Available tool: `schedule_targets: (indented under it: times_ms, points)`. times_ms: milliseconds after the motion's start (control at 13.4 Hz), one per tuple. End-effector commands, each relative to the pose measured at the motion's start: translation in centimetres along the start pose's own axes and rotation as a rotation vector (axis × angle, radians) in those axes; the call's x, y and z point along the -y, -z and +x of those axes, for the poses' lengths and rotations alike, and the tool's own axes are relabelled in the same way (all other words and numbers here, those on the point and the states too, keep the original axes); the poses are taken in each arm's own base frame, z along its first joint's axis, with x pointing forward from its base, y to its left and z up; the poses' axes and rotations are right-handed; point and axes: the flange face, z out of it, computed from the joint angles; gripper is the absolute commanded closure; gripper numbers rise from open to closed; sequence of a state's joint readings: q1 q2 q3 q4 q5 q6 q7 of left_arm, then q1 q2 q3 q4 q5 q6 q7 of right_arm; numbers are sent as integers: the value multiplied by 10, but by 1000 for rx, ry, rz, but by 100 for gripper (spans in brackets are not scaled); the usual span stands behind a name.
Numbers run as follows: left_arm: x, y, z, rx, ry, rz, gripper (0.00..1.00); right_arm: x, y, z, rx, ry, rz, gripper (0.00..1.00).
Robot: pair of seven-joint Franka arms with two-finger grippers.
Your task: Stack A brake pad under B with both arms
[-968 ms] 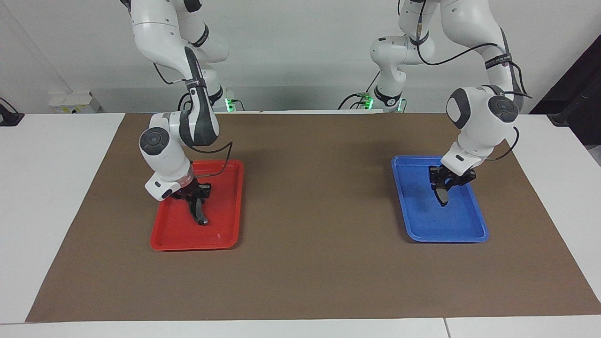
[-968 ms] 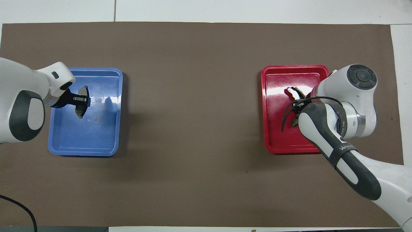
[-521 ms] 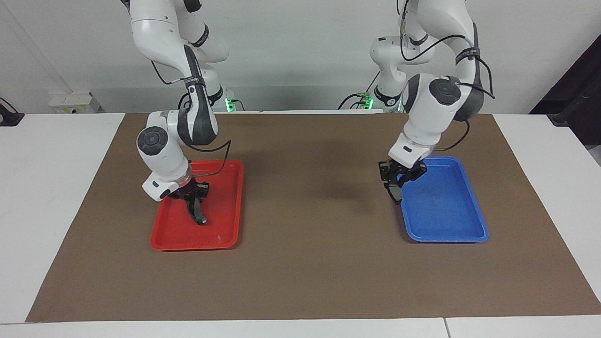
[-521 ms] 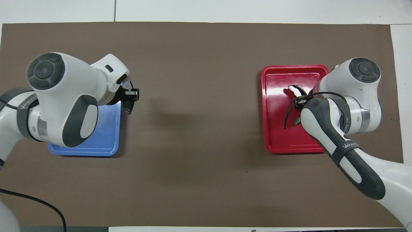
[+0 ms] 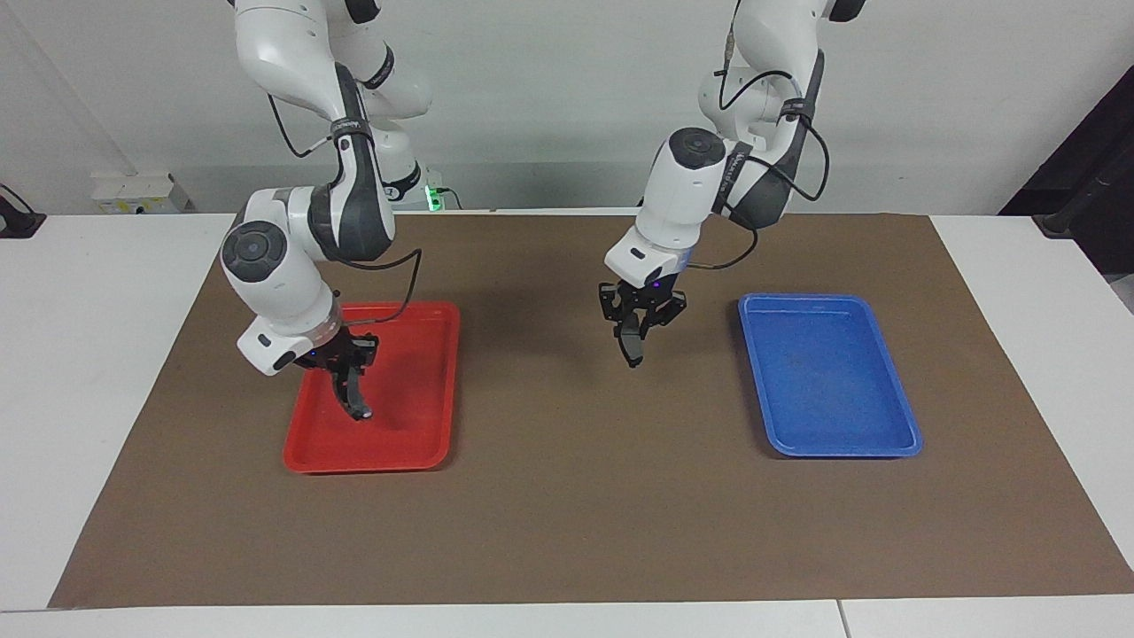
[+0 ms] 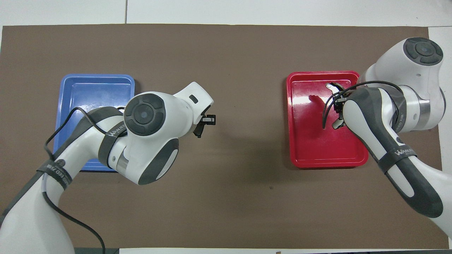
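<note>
My left gripper (image 5: 636,321) is shut on the A brake pad (image 5: 631,344), a short dark grey pad that hangs down from the fingers. It is up in the air over the brown mat (image 5: 567,496), between the two trays. In the overhead view, the left gripper (image 6: 205,121) shows with the pad's edge (image 6: 198,132) under it. My right gripper (image 5: 347,365) is shut on B (image 5: 355,399), the long curved dark piece with a light tip. It holds B over the red tray (image 5: 425,390). B's light tip (image 6: 331,85) shows in the overhead view over the red tray (image 6: 310,144).
A blue tray (image 5: 824,390) lies on the mat toward the left arm's end, with nothing in it; it also shows in the overhead view (image 6: 95,88). White table surface (image 5: 106,354) borders the mat.
My left gripper has carried the A brake pad out of the blue tray to over the middle of the mat. My right gripper has risen a little with B over the red tray.
</note>
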State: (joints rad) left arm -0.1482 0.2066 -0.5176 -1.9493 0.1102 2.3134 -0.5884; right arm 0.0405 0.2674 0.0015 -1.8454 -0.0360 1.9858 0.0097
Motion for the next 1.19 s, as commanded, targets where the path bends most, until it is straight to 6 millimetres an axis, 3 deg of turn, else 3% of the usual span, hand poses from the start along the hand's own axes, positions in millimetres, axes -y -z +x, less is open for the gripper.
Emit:
schedule_targets:
  times_ms: [0,149,298,521,894,1043,1117]
  points:
    - [-34,-42,-17,-8,-8,27,99,-13,9,0,3,26,-4,100]
    - [-49,-74,-26,-37,13,74,98,-12,11,0,1,30,-4,100]
    - [-60,-85,-31,-29,20,62,98,-12,10,0,1,29,-4,100]
    - [-80,-98,-42,-6,16,51,98,-12,9,0,3,28,-4,99]
    - [-87,-104,-48,3,18,54,96,-10,9,0,1,31,-4,99]
    - [-84,-106,-46,-1,23,53,89,-9,10,0,-1,34,-4,99]
    - [-83,-107,-45,-3,25,46,78,-9,9,0,1,34,-4,99]
